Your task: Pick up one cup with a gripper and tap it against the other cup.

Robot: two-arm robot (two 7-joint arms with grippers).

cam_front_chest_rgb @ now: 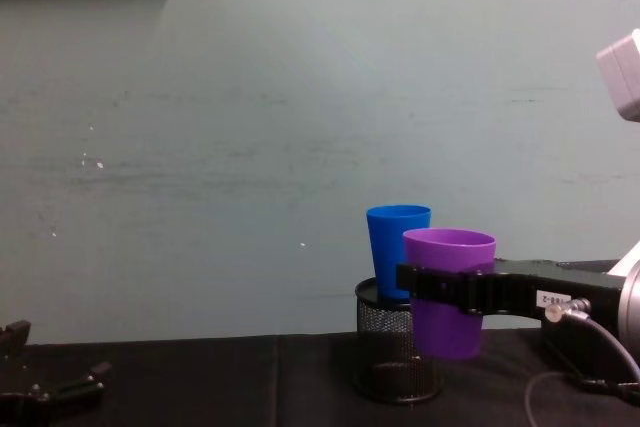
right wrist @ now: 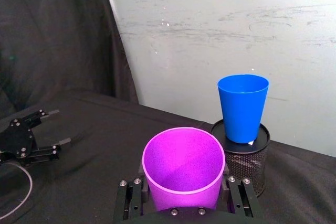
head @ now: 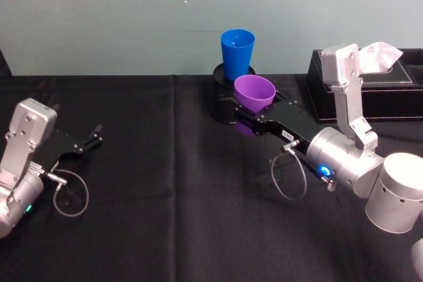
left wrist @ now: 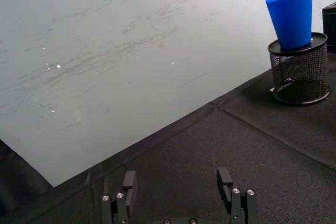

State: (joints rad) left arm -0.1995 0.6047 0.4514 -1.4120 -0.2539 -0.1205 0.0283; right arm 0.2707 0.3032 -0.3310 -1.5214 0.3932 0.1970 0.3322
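Note:
The blue cup stands upright on top of a black mesh pen holder at the back of the table, near the wall. My right gripper is shut on the purple cup and holds it upright above the cloth, just in front of and slightly right of the blue cup. In the right wrist view a small gap shows between the purple cup and the blue cup. From the chest, the purple cup overlaps the blue cup. My left gripper rests open at the left.
A black tissue box with a white tissue sits at the back right, behind my right arm. The pale wall runs close behind the pen holder. Black cloth covers the table.

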